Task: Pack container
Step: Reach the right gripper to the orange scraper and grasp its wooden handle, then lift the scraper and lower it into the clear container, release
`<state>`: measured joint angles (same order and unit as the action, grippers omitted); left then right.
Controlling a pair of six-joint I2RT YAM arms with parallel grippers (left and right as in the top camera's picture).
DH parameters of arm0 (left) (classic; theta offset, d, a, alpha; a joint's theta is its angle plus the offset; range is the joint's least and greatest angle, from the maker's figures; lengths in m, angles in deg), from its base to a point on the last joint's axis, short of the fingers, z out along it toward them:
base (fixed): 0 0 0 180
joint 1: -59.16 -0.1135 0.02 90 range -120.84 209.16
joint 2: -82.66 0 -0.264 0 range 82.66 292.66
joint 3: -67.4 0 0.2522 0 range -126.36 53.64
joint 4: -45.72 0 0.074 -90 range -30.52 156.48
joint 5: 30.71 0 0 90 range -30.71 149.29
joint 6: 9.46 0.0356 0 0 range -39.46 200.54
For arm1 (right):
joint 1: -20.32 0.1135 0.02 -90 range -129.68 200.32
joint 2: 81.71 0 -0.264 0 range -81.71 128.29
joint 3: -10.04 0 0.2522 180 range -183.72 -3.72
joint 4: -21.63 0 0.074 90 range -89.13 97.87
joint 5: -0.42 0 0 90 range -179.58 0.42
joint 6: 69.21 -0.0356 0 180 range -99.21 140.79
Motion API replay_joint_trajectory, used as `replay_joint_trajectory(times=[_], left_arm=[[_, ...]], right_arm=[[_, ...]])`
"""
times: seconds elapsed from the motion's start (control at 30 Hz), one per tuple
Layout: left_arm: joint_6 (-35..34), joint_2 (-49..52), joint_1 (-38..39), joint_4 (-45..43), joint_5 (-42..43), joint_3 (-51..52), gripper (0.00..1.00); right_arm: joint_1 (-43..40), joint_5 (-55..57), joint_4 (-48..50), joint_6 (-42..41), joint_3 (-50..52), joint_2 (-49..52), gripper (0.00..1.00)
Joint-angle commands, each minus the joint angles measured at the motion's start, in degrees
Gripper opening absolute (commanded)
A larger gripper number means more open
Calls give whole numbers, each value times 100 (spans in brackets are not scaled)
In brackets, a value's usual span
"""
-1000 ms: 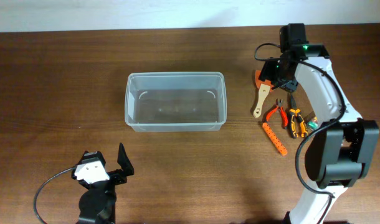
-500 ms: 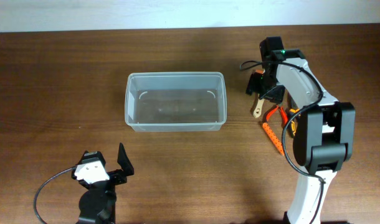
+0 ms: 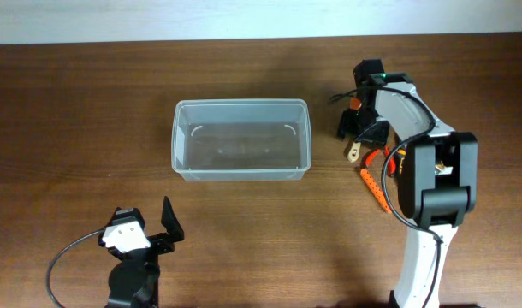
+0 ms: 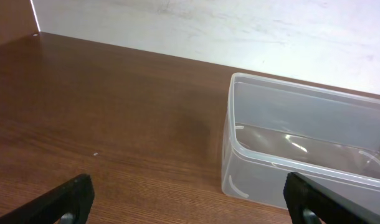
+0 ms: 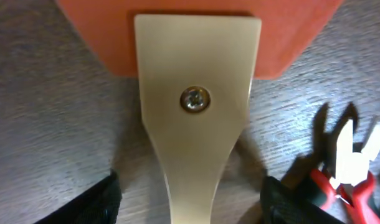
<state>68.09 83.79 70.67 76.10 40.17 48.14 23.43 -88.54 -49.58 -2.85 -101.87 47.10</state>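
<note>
While right claw [image 5: 191, 199] hovers low over scraper [image 5: 193, 118], fingers stand wide apart either side of pale handle, not touching; nothing held. Handle's long axis runs straight through gap, with orange blade beyond fingertips. Red pliers [image 5: 339, 165] lie just right of claw on desk [image 3: 73, 128]. Container [image 3: 241, 174] sits left of this claw, well apart, empty, long side running left-right. Left claw [image 4: 190, 208] is wide too and empty, container ahead of it to right. Right arm is nearer scraper; likely next: pinch handle, lift, carry left over rim.

Wooden table [image 3: 73, 111] bears container [image 3: 241, 104], scraper [image 5: 196, 130], pliers [image 5: 342, 171] and orange strip [image 3: 377, 191].
</note>
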Motion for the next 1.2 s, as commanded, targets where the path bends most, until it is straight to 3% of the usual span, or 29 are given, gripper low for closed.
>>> replay_joint_trajectory(times=[0.0,0.13,0.27,0.43,0.63,0.83,1.03,1.17], left_arm=[[50,-35,24,9,-20,17,99],[50,-35,24,9,-20,15,99],[50,-35,24,9,-20,17,99],[50,-35,24,9,-20,17,99],[50,-35,24,9,-20,15,99],[50,-35,24,9,-20,15,99],[50,-35,24,9,-20,15,99],[50,-35,24,9,-20,17,99]], right_arm=[[-90,118,7,94,13,94,72],[-164,114,24,92,13,114,67],[-168,111,24,92,11,114,35],[-160,96,13,107,9,109,23],[-157,118,-105,575,-308,-133,21],[-105,87,-343,1180,-1556,-634,20],[282,-260,-1329,3141,-3442,-765,20],[741,-549,-1963,4183,-4251,-765,11]])
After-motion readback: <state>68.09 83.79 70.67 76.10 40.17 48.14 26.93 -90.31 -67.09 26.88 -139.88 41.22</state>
